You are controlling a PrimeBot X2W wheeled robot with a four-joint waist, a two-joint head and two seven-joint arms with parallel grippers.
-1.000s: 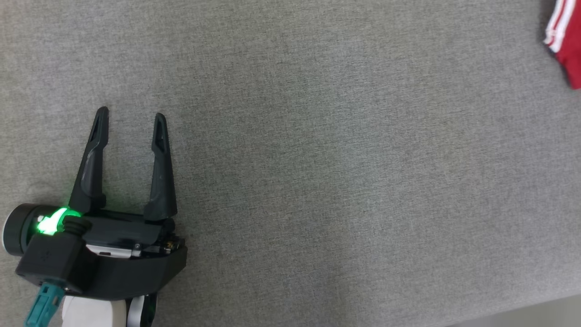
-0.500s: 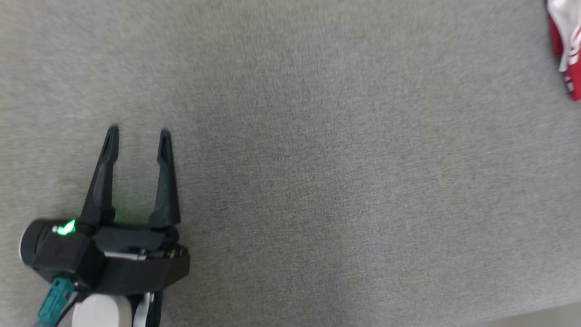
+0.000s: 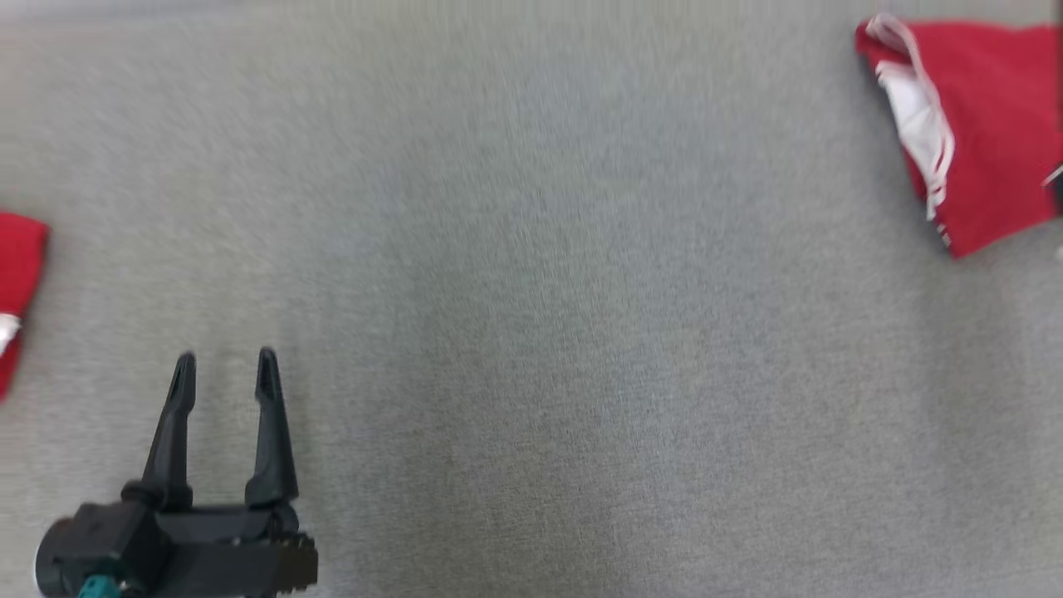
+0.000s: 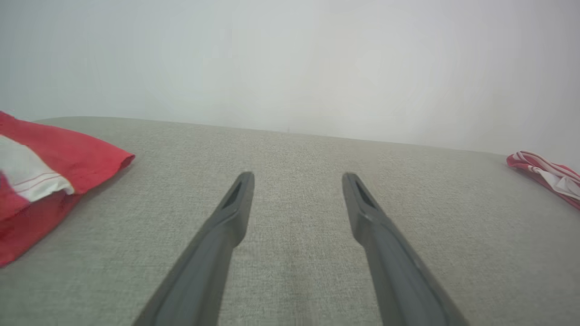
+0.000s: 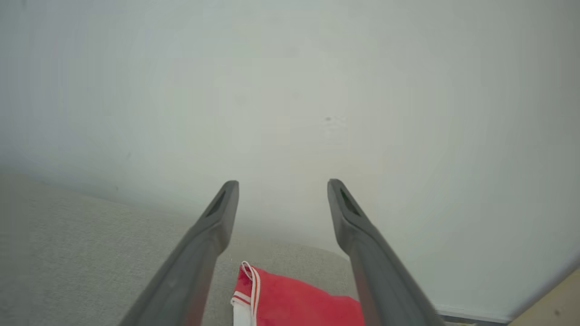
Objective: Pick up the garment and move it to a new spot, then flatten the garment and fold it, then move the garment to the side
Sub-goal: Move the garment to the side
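Note:
The garment (image 3: 984, 124), red with white trim, lies folded on the grey fabric surface (image 3: 565, 332) at the far right of the head view. In the right wrist view it lies low between the fingers (image 5: 299, 303), apart from them. My right gripper (image 5: 283, 188) is open and holds nothing. At the lower left of the head view my left gripper (image 3: 225, 364) is open over bare fabric, far from the garment. The left wrist view shows its fingers spread (image 4: 297, 179) and the garment far off at the right (image 4: 548, 174).
A second red and white cloth (image 3: 17, 291) lies at the left edge of the head view, near the left gripper, and at the left of the left wrist view (image 4: 54, 167). A pale wall (image 4: 290, 59) rises behind the surface.
The head camera has moved, so the whole picture shifted: far more of the garment shows at the right, and the second red cloth has come into view. The left gripper stays open.

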